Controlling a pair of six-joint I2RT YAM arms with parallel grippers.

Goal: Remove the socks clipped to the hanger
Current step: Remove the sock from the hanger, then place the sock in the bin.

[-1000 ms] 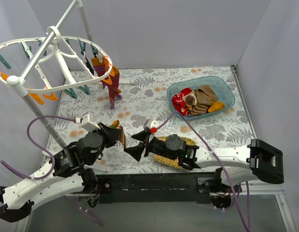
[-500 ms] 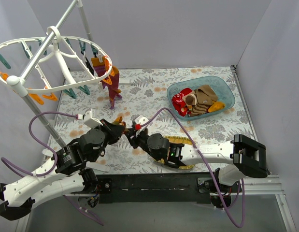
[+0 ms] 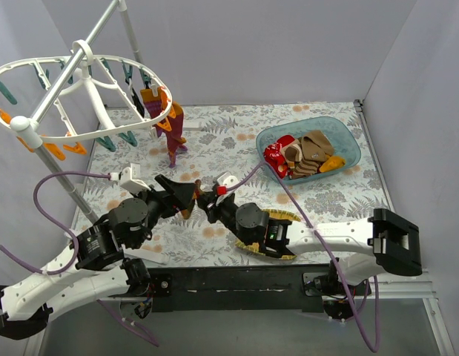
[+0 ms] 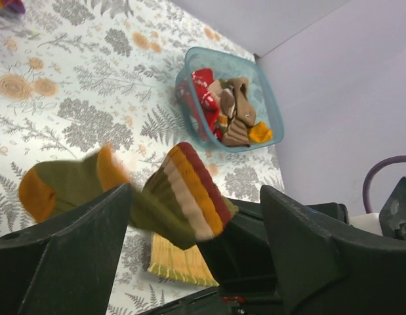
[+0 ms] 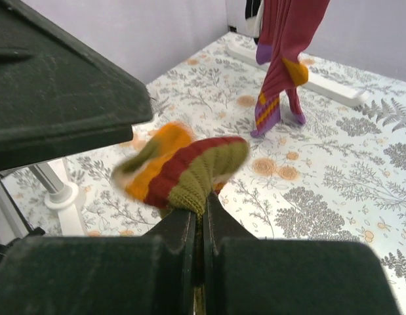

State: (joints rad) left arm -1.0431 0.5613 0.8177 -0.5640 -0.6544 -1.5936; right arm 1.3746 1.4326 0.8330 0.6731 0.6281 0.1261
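While the large white plastic oval hanger (image 3: pixel 81 89) holds one purple-and-orange fabric sock (image 3: pixel 172 130) above the floral surface (image 3: pixel 236 148), an olive knitted sock with striped cuff (image 5: pixel 189 167) is mid-handover: right jaws clamp it, left jaws stand wide. Next move, probably: carry it to the teal plastic bin (image 3: pixel 348 144). No legible writing appears.

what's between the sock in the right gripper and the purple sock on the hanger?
Only bare floral tablecloth; the right wrist view shows it, from the striped sock in the right gripper to the purple sock hanging beyond.
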